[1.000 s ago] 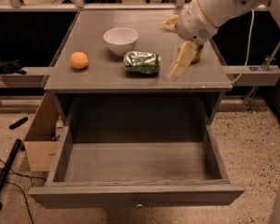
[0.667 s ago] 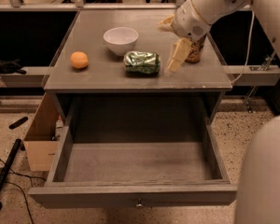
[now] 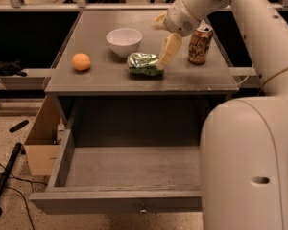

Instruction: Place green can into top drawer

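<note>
The green can lies on its side on the grey cabinet top, in front of the bowl. My gripper is open and empty, just right of the can and above it. Its lower finger reaches down to the can's right end; I cannot tell if it touches. The top drawer is pulled wide open below the cabinet top, with its small knob at the front. Its inside is bare, and my arm hides its right part.
A white bowl stands behind the can, an orange at the left, and a gold-brown can upright at the right. My arm's bulky link fills the right foreground. A cardboard box stands left of the drawer.
My gripper has moved left, its lower finger now at the green can's right end. My arm's big link has swung into view at the right. The can has not moved.
</note>
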`<state>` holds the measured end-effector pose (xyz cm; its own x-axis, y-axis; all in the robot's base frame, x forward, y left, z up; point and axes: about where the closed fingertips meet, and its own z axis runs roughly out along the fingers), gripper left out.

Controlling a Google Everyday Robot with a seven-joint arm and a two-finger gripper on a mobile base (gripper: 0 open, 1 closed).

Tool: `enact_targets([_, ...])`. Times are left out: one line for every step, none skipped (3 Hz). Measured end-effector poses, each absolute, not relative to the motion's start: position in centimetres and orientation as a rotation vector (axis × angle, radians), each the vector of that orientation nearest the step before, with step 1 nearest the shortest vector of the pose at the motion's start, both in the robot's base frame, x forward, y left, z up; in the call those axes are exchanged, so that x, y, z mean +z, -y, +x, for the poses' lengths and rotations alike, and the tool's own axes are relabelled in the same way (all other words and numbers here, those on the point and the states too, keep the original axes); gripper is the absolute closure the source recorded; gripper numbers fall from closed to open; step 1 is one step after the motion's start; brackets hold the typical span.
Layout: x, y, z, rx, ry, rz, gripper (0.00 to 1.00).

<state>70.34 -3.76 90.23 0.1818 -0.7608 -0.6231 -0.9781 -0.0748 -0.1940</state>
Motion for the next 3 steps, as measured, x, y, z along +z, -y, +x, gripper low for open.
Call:
enact_targets([89.2, 2.5, 71.3, 0.525, -1.642, -1.885, 0.0])
enact_targets([88.5, 3.0, 68.1, 0.544, -1.651, -1.938, 0.0])
enact_targets([87.9, 2.7, 68.7, 0.545, -1.659, -1.932, 0.0])
